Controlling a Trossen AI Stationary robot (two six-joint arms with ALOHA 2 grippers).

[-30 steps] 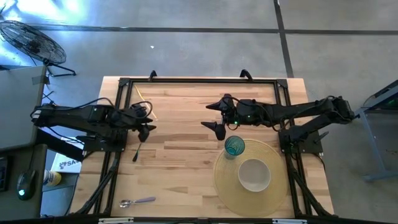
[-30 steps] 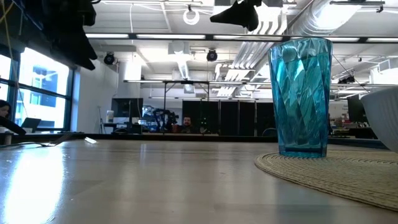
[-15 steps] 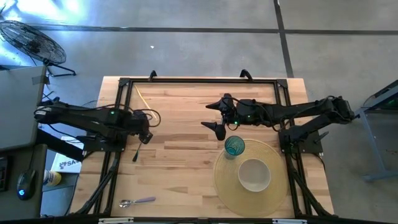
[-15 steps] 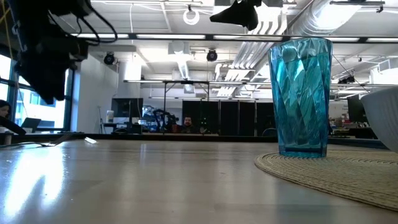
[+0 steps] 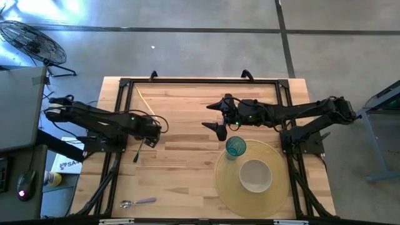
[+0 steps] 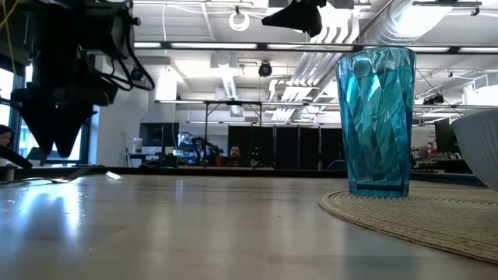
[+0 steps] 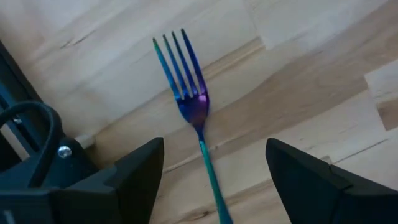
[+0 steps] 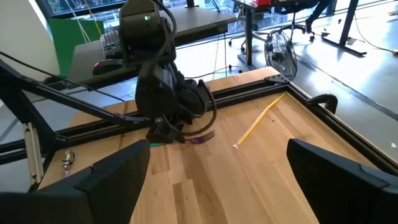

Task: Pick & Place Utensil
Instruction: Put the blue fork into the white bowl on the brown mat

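Observation:
A fork with blue and purple tines lies flat on the wooden table, left of the middle. My left gripper is open and points down over the fork's handle, one finger on either side, touching nothing; it also shows in the high view and the low view. My right gripper is open and empty, held above the table's middle, just beyond a blue cup. A silver spoon lies near the table's front left.
The blue cup and a white bowl stand on a round woven mat at the front right. A yellow stick lies at the far left. A black frame runs around the table's far part.
My left gripper has tipped from level to pointing down and has come down over the fork, while its arm has reached a little toward the table's right. The fork and my right arm have kept still.

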